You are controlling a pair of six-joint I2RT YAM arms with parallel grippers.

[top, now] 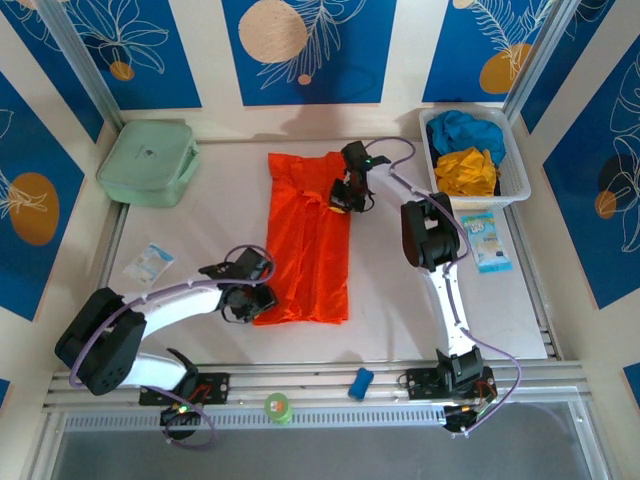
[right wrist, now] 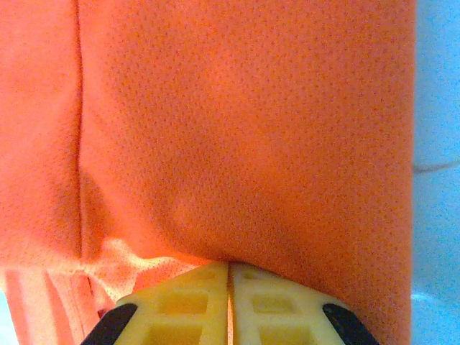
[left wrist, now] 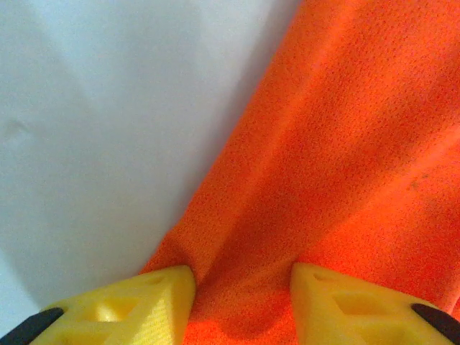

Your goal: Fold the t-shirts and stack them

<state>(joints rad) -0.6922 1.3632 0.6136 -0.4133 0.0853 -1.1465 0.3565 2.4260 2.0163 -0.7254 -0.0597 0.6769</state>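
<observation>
**Progress of the folding task.** The orange t-shirt point(top: 310, 250) lies on the table point(top: 200, 210) at the centre of the top view. It has been narrowed lengthwise into a tall strip that runs from the upper centre to the lower centre of the frame. Judged from this shape, the side folds are made. The crosswise fold that would shorten the strip to a packet is not yet made.

The yellow t-shirt point(top: 467, 170) and the blue t-shirt point(top: 462, 130) sit crumpled and unfolded in the white basket point(top: 478, 199) at the upper right. Nothing is stacked yet, so the task reads as being at an early stage.

**Garment relative to each pincer.**
- **Left pincer** point(top: 255, 298): it sits at the strip's lower-left corner.
  - In the left wrist view its yellow fingers point(left wrist: 144, 302) stand apart at the bottom edge of the frame.
  - The shirt's edge runs down between them, and bare table fills the upper left.
  - No clamp is evident.
- **Right pincer** point(top: 340, 200): it rests on the strip's upper-right part.
  - In the right wrist view its fingers point(right wrist: 187, 295) are pressed together at the bottom centre.
  - Orange cloth puckers toward the tips, which reads as a pinch on a layer of the shirt.
</observation>
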